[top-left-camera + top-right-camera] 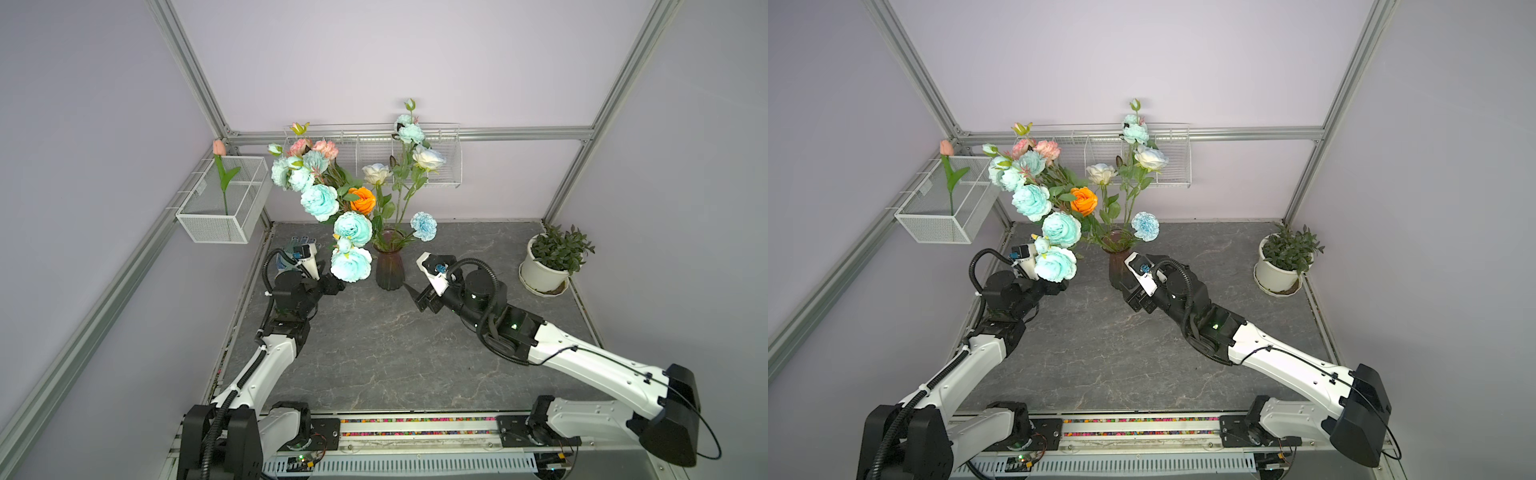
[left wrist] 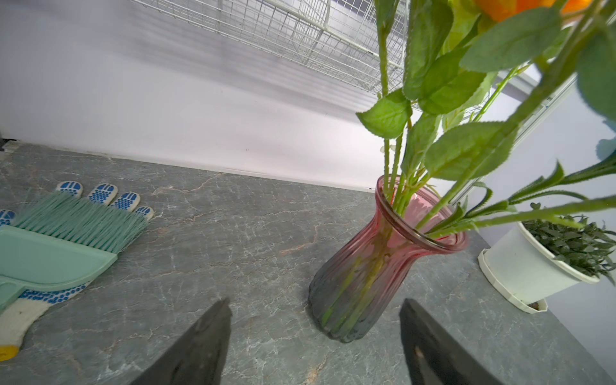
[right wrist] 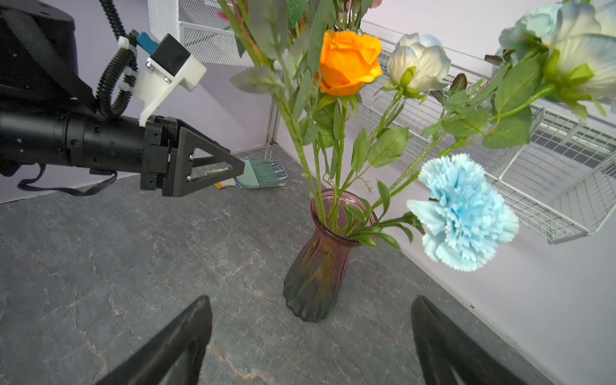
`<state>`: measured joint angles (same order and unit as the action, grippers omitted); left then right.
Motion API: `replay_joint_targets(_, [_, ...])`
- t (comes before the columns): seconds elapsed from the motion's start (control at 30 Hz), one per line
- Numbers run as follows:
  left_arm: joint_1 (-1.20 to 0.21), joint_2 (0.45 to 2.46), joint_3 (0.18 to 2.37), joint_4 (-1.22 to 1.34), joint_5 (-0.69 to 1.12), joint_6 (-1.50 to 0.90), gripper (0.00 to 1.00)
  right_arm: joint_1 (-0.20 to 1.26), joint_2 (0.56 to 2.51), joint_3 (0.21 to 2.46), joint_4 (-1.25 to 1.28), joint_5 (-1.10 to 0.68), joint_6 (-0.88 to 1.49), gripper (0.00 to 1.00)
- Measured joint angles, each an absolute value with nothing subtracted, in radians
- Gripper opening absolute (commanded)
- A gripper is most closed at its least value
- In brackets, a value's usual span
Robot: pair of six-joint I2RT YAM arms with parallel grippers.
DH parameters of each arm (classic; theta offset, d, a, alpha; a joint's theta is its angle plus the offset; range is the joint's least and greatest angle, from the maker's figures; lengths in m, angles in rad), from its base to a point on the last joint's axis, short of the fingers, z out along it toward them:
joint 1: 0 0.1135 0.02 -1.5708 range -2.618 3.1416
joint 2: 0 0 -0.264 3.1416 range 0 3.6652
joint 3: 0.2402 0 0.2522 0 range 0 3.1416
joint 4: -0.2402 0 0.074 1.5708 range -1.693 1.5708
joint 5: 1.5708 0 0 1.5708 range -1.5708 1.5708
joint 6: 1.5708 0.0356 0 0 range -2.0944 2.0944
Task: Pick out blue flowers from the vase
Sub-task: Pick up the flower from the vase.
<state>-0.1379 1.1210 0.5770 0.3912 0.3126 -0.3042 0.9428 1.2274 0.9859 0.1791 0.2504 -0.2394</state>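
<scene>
The blue flowers (image 1: 319, 201) are fabric, with ruffled aqua heads on thin, leafy green stems, and every stem stands in the vase (image 1: 390, 268). Most heads fan up and over toward the desk's back left corner. White, blue-tinged roses (image 1: 428, 157) rise above the vase. A frilled pale-blue carnation (image 3: 463, 213) droops just beside the rim on the right.

The vase is ribbed, translucent purplish glass, bulbous below a narrow neck and flared rim. It stands upright near the middle of the back edge of the grey, veined desk (image 1: 374, 353). An orange rose (image 1: 362, 200) sits among the stems.

The right pincer (image 1: 413, 295) is high above the desk, on the vase's right. Its black wedge-shaped fingers are spread wide and empty. Neither tip touches the glass.

The left pincer (image 3: 233, 165) hovers level above the desk on the vase's left, apart from it and under the lowest aqua head. Its fingers are also spread, with nothing between them.

Both arms reach in from the front edge, forearms angled inward toward the vase.

A green brush (image 2: 83, 220) lies on a dotted glove (image 2: 103, 193) near the back left corner. A white pot (image 1: 540, 274) stands by the right edge.
</scene>
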Motion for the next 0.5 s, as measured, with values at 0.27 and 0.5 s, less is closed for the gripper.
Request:
replay_joint_targets(0.27, [-0.138,1.181,0.622,0.427,0.401,-0.346,0.81,0.956,1.390,1.042,0.315,0.270,-0.289,0.94])
replay_joint_targets(0.5, [-0.138,1.223,0.664,0.438,0.455,-0.346,0.81,0.957,1.527,1.111,0.434,0.322,-0.345,0.91])
